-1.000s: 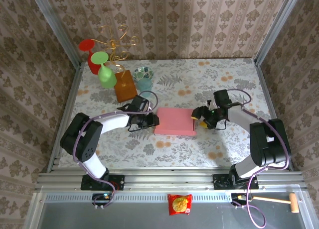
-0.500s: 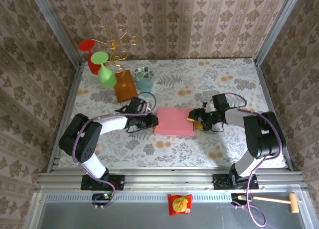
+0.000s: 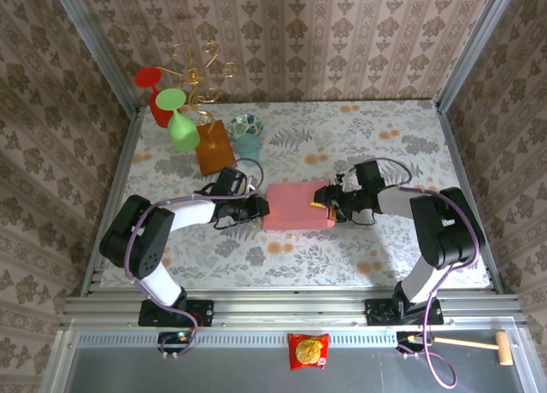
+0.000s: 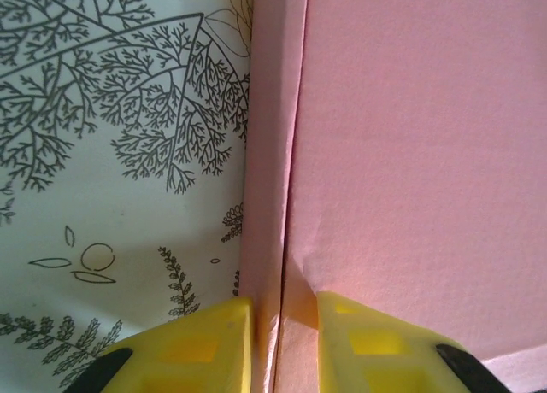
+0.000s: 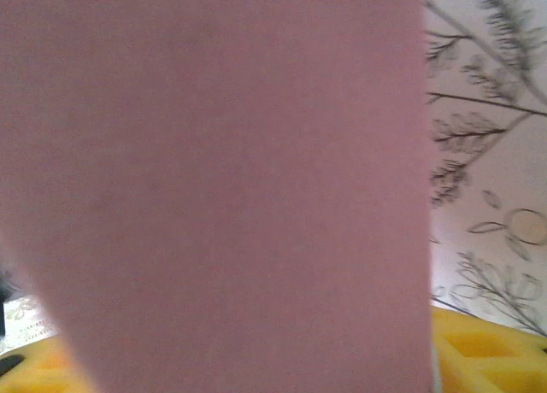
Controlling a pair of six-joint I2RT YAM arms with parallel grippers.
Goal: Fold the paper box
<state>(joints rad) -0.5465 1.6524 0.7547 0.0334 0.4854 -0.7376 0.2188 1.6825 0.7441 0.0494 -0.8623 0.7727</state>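
Top external: right gripper (image 3: 328, 202) has shoved inward, tipping up a flap of the thin pink cardboard box blank (image 3: 295, 207) at its jaws, grip unclear, while left gripper (image 3: 256, 208) stays clenched on the opposite edge, so folding's begun.

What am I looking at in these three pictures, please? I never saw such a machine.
Two robot arms are bolted to a table. The wide picture is taken from above; the two close pictures come from cameras on the wrists. The pink sheet is the paper box, lying between the arms. The left gripper pinches its folded edge. The right gripper is at the opposite flap; whether it grips, I cannot tell. Behind stand an orange-brown block and a teal cup.
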